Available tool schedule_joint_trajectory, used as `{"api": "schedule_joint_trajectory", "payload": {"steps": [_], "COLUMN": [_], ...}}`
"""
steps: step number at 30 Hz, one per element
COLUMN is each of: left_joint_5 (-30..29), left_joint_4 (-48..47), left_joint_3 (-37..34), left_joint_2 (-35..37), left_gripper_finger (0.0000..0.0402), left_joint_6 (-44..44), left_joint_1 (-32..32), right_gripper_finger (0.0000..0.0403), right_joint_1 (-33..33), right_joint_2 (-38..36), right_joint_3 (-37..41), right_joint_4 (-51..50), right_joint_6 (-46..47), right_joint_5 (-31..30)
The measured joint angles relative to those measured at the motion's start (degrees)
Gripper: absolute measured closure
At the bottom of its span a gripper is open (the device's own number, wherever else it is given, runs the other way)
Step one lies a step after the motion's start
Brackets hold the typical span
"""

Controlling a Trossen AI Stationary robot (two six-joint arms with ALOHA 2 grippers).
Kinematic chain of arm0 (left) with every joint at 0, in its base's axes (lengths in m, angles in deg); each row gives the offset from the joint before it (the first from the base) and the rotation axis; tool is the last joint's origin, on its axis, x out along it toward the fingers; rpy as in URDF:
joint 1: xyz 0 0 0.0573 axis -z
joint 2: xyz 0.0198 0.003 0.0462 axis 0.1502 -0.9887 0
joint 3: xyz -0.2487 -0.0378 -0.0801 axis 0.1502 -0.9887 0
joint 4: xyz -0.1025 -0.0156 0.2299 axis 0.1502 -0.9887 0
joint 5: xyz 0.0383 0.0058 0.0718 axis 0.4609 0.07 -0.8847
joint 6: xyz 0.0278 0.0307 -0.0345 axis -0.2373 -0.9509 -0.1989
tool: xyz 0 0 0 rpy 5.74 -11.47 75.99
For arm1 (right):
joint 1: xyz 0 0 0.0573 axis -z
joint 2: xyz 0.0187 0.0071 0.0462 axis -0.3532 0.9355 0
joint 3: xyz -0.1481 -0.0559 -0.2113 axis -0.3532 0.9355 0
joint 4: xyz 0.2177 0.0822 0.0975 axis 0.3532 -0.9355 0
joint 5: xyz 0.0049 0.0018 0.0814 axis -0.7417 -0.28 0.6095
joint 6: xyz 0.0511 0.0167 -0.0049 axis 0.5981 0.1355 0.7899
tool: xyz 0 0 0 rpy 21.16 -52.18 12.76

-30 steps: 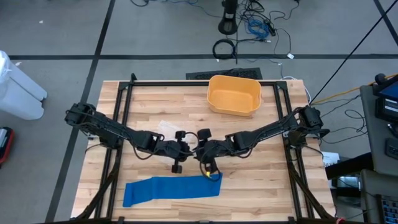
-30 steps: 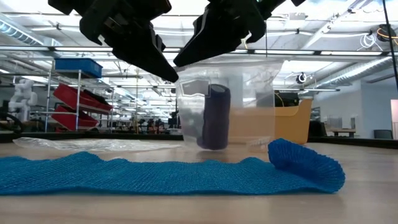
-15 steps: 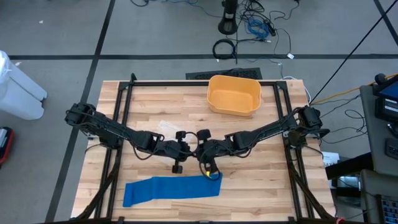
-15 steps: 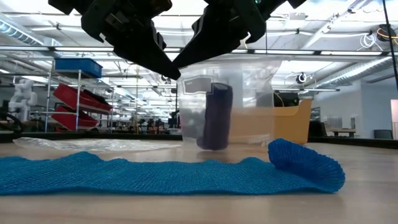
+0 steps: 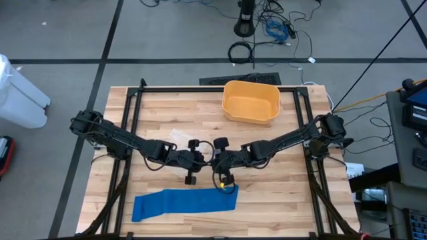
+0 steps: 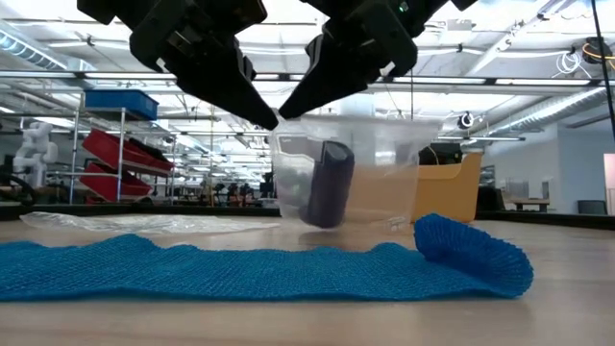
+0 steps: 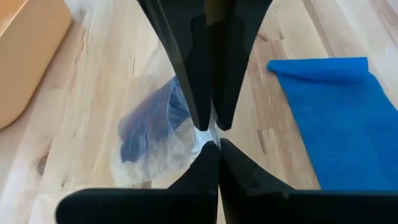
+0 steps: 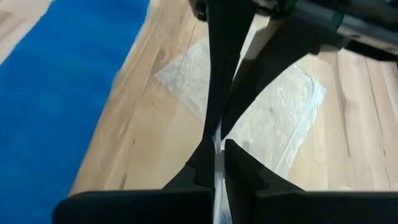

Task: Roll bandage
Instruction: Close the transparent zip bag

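- Currently blue bandage [image 5: 185, 202] lies flat along the table's [image 5: 267, 200] near edge, its right end partly rolled, just near of both grippers.
- Right gripper [image 6: 285, 108] and left gripper [image 6: 268, 117] are closed, pinching the top of a clear bag [image 6: 370, 183] holding a dark roll [image 6: 327, 185].
- Orange bin [image 5: 251, 102] sits far right.

bright, even overhead light; soft shadows, wrist foregrounds blurred.
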Motion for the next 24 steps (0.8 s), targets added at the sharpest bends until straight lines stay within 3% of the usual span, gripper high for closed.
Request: {"api": "schedule_joint_trajectory", "payload": {"steps": [24], "left_joint_5": [-3.52], "left_joint_4": [1.16], "left_joint_3": [0.11], "left_joint_2": [0.66], "left_gripper_finger": [0.0401], "left_joint_6": [3.15], "left_joint_1": [0.09], "right_gripper_finger": [0.0401], "right_joint_1": [-3.83], "right_joint_2": [-7.55], "right_joint_3": [0.26], "right_joint_4": [-20.08], "right_joint_6": [10.1], "right_joint_5": [-5.16]}}
